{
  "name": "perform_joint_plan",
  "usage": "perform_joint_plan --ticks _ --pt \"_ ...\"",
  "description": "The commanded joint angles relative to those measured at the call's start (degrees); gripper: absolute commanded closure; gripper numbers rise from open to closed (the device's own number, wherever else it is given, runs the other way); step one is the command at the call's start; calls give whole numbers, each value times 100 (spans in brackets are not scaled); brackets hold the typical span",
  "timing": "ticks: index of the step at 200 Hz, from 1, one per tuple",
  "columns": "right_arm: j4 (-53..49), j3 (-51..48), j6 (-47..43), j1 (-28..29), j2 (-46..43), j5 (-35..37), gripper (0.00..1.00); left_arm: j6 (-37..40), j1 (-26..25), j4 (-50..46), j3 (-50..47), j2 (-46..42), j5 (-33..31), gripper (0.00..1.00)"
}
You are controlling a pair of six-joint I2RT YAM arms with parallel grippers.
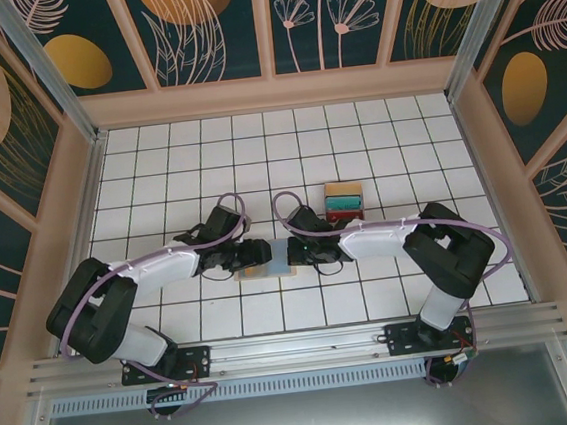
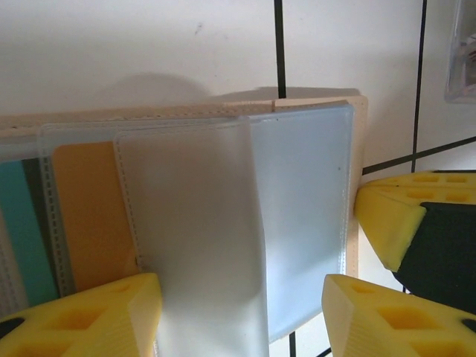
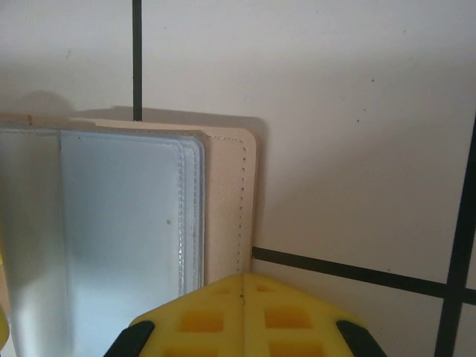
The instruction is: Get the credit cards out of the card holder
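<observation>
Top external: card holder (image 1: 265, 261) lay open on tabletop (image 1: 158, 164), left jaws at its 9 o'clock, right jaws at 3 o'clock; pile of cards (image 1: 344, 202) apart at 1 o'clock. Left wrist: left jaws parted, frosted sleeve (image 2: 201, 245) loose between them; orange card (image 2: 89, 208), teal card (image 2: 18, 230) sat in pockets. Right wrist: right jaws closed together, tips on holder's tan edge

Cover of card holder (image 3: 227, 201): tan, leather-like, matt, fine grain; stitched seam seen along edge just ahead of right gripper (image 3: 243, 297). Its inner sleeves (image 2: 301, 216): clear plastic, glossy, soft sheen; leaf lying between fingers of left gripper (image 2: 242, 320) rendered frosted, milky. Behind sleeves, orange card (image 2: 89, 216) and teal card (image 2: 22, 223): smooth, colours dulled by plastic. Gripper fingertips (image 2: 372, 312): yellow, matt, moulded with recessed square pockets. Under both grippers, tiled surface (image 3: 335, 111): white, smooth, low sheen, dark grout lines.
</observation>
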Motion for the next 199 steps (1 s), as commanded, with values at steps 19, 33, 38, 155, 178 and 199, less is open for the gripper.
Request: perform_joint_plan --ticks 19,33,38,155,178,199 --pt "-255 28 24 128 300 -96 98 67 -49 179 -36 -30 348 39" --pt "-264 39 21 130 309 -96 98 68 -47 299 26 -11 473 40" --pt "-266 39 34 132 308 -96 98 69 -50 338 59 25 522 40" --pt "-231 -26 110 123 168 -18 99 -159 -183 830 720 22 1183 44" --pt "-247 -16 106 123 168 0 99 -142 -187 479 755 -285 769 44" --pt "-277 -6 92 123 172 9 99 -122 -159 10 764 -558 153 43"
